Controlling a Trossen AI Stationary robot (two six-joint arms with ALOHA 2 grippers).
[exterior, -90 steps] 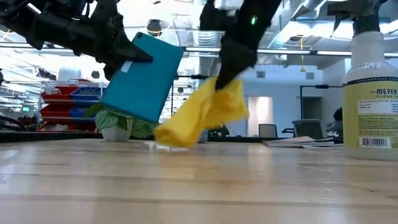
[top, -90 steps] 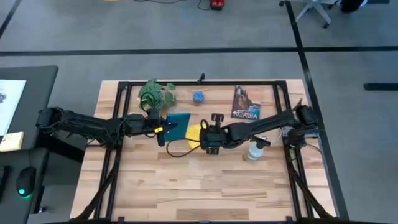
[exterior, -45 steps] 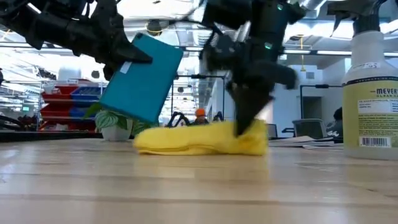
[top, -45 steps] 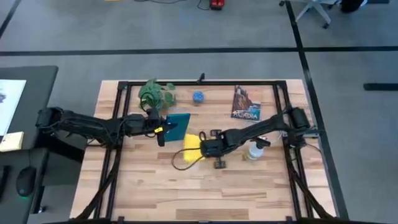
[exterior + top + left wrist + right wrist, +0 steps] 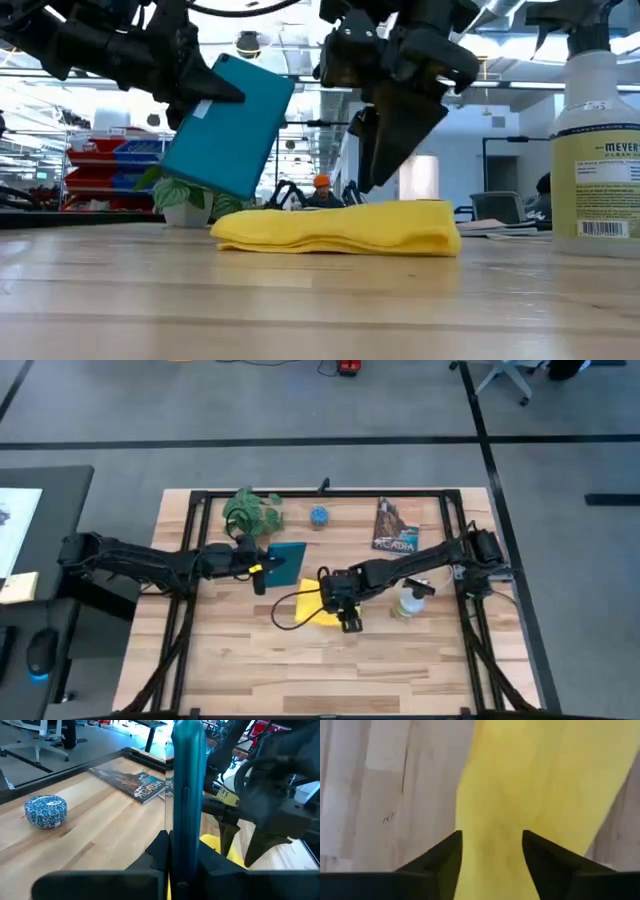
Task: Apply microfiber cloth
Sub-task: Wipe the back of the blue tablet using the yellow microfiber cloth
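Jaws of the right gripper (image 5: 385, 150) stand spread, just above the microfiber cloth (image 5: 340, 228), which lies folded and flat on the tabletop (image 5: 400, 660) near its middle, released. Jaws of the left gripper (image 5: 262, 567) are pressed on the edge of the teal-backed tablet (image 5: 228, 125), holding it tilted, clear of the tabletop, beside the cloth. A spray bottle (image 5: 596, 140) stands to the right.
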